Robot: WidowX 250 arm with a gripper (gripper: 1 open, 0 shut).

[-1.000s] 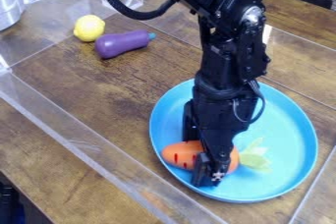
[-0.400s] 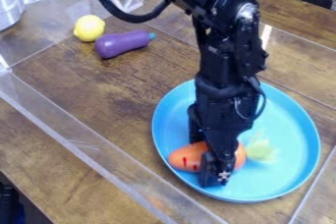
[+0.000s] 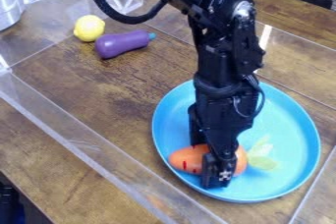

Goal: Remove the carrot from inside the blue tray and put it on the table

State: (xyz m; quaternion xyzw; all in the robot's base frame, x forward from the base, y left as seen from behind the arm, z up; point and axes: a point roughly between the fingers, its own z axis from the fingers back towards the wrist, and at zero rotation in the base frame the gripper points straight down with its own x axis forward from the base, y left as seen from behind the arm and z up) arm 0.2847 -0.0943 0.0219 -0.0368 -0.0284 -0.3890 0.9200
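Note:
The carrot (image 3: pixel 192 157), orange with a light green leafy top (image 3: pixel 262 154), lies in the near part of the blue tray (image 3: pixel 292 130) on the wooden table (image 3: pixel 92 100). My gripper (image 3: pixel 218 165) points straight down onto the carrot's middle. Its black fingers (image 3: pixel 222 171) straddle the carrot, one on the near side and one behind, with the jaws standing apart. The gripper body hides the carrot's middle. The carrot rests on the tray floor.
A purple eggplant (image 3: pixel 122 43) and a yellow lemon (image 3: pixel 88 28) lie on the table at the back left. A glossy clear edging (image 3: pixel 79 140) runs along the table's near side. The arm's black links (image 3: pixel 223 31) rise over the tray.
The gripper has stayed low over the carrot in the tray. The carrot sits a touch further right than a second ago.

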